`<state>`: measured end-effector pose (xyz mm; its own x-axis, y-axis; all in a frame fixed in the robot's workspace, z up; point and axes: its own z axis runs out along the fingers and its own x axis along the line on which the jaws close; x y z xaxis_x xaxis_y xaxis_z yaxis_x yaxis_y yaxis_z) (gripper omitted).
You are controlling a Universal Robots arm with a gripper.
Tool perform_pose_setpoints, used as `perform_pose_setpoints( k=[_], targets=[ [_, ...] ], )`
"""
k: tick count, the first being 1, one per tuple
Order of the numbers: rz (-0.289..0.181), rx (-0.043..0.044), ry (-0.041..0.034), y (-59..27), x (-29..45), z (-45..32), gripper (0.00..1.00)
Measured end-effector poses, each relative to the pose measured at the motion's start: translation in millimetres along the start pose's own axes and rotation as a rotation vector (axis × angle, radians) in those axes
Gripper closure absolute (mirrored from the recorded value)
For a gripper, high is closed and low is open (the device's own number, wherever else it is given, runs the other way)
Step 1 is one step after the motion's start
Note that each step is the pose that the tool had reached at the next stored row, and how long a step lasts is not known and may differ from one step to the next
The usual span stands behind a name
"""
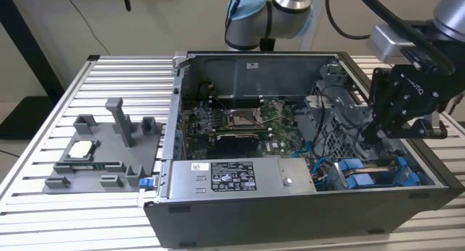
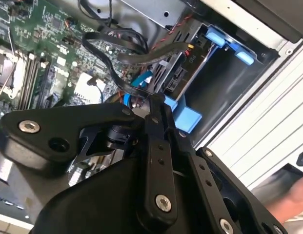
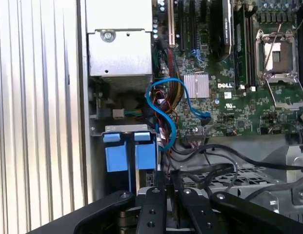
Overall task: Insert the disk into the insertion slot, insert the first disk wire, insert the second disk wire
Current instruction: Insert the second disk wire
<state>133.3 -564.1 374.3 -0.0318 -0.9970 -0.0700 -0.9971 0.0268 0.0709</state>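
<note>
Open computer case (image 1: pixel 305 207) sits on a slatted metal table (image 1: pixel 43 207). Grey fixture tray (image 1: pixel 102 153) lies on the table, well apart from the gripper, on the exterior view's left of the case.

Inside the case: green motherboard (image 1: pixel 240 126) well beyond the fingers; silver power-supply box (image 1: pixel 232 177) along the near wall.

Dark perforated drive cage (image 1: pixel 341 136) stands just beside the gripper (image 1: pixel 378 139), which hangs low inside the case over the cage corner. The insertion slot (image 2: pixel 224 78) shows in the second wrist view as a dark bay just past the fingertips.

The disk (image 1: pixel 374 172) in its blue carrier sits in the case corner below the fingers; in the first wrist view its two blue tabs (image 3: pixel 129 153) stand just ahead of the fingertips.

Fingers (image 3: pixel 156 204) stand close together in both wrist views; cannot tell whether they pinch anything.

Blue data cable (image 3: pixel 166 105) loops just beyond the fingertips, with black wires (image 2: pixel 117 41) bundled near it.
</note>
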Motion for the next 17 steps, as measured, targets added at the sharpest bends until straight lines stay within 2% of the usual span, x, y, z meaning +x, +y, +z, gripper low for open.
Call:
perform_pose_setpoints(
  k=[3,5,12,15,17],
  targets=[
    [-0.026,0.0008,0.0017,-0.1,1.1,0.6,0.84],
    [-0.032,0.0079,0.0022,0.2,2.7,0.6,0.84],
    [-0.036,0.0572,0.0105,6.6,7.0,0.9,0.84],
    [-0.039,0.09,0.013,10.9,7.9,1.7,0.84],
    [-0.043,0.1076,0.0131,12.8,8.1,2.7,0.84]
  ],
)
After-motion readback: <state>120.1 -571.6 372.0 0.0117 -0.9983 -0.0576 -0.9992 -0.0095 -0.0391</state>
